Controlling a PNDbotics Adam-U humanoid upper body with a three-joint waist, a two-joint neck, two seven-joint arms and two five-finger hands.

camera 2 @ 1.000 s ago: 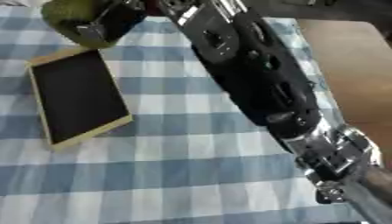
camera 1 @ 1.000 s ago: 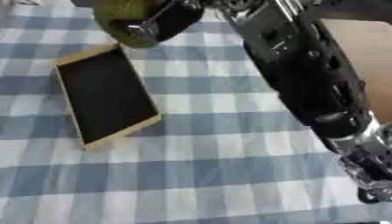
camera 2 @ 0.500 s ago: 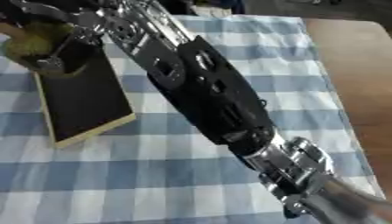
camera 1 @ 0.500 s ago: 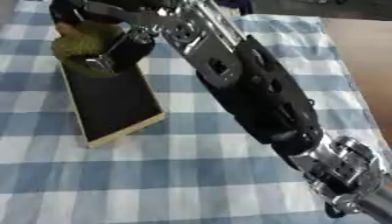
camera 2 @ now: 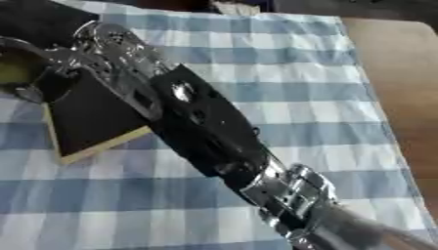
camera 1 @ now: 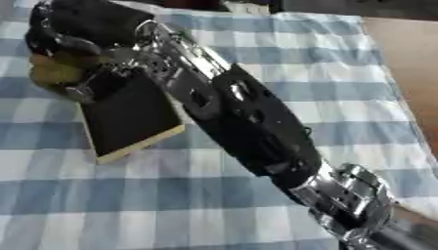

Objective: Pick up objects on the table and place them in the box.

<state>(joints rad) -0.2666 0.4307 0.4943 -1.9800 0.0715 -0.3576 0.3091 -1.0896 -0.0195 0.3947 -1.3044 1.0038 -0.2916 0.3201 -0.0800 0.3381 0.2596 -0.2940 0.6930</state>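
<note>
Our right hand (camera 1: 77, 41) has its fingers curled round a yellow-green object (camera 1: 53, 73) above the black tray (camera 1: 128, 114); it looks rough-textured.

Right robot hand (camera 1: 77, 36) carried the yellow-green object (camera 1: 53, 73) from above the top edge of the black box (camera 1: 128, 114) down over its far-left corner; it now overlaps the box's upper end. The forearm swung across, covering more of the checked counter (camera 1: 299, 68).

The right hand (camera 2: 38, 58) curls round a yellow-green object (camera 2: 15, 72) above the flat black box (camera 2: 90, 117)
</note>
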